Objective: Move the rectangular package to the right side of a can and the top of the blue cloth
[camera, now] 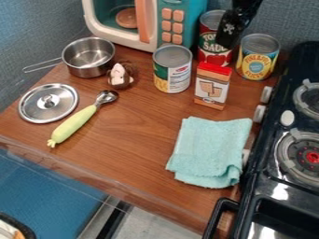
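Note:
The black gripper (231, 32) hangs at the top right, in front of part of the red can (211, 51) and above and behind the package. The rectangular package (211, 88), white and orange with a red top, stands upright on the wooden counter. To its left is a can with a green and yellow label (172, 70). A yellow and blue can (257, 57) stands behind it to the right. The light blue cloth (209, 151) lies folded in front of the package, a small strip of counter between them.
On the left are a metal pot (88, 58), its lid (48, 102), a scoop with a pale green handle (76, 123) and a small brown and white object (120, 75). A toy microwave (181, 23) stands at the back. The black stove (274, 182) borders the counter's right side.

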You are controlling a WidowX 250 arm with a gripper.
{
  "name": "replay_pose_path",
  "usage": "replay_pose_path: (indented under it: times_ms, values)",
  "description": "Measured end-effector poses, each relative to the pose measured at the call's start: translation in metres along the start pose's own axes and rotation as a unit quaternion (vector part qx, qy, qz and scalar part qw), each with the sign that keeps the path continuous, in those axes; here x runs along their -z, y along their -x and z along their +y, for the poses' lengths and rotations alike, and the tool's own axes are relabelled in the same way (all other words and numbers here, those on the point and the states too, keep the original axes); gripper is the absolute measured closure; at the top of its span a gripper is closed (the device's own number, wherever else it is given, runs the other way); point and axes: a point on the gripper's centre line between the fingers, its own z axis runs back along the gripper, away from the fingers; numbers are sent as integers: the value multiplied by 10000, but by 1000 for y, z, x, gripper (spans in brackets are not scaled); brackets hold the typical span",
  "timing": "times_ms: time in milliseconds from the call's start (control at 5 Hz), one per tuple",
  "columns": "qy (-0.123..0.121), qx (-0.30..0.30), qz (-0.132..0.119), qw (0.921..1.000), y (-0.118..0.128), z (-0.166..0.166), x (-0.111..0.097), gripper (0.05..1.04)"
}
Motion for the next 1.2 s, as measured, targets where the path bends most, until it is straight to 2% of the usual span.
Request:
replay_pose_path:
  times_ms: [200, 400, 600, 800, 1000, 1200]
  values:
    - [-79, 787, -872, 9930, -1, 36, -17, 85]
    - [-213, 1578, -1580, 9745, -4, 54, -11, 85]
    - [-18, 2022, -1862, 9615, 1, 58, -22, 85]
    - [58, 2049, -2062, 9568, -11, 64, -30, 85]
    - [-108, 2071, -2264, 9517, -18, 68, -32, 85]
    - [-113, 2077, -2274, 9513, -18, 68, -32, 85]
